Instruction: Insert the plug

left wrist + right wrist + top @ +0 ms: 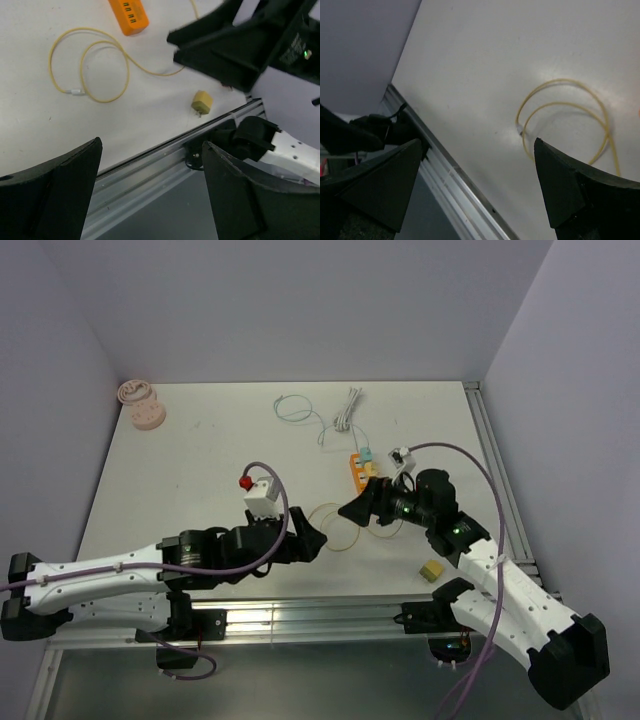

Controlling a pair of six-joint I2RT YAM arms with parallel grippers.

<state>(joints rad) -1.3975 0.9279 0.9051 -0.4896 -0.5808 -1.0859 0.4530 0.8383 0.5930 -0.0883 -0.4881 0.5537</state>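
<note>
An orange power strip [356, 471] lies on the white table right of centre; it also shows in the left wrist view [129, 15]. A yellow cable [336, 523] lies coiled in front of it, and shows in both wrist views [90, 67] [565, 117], with its small white connector [75, 91] [520, 131] at the loose end. A tan plug adapter [431, 571] [202, 102] sits near the front edge. My left gripper [314, 540] [150, 150] is open and empty left of the coil. My right gripper [352, 509] [477, 150] is open and empty above the coil's right side.
A white cable [347, 408] and a pale green cable [293, 410] lie at the back. A pink object [143, 405] stands at the back left corner. An aluminium rail [330, 618] [150, 165] runs along the table's front edge.
</note>
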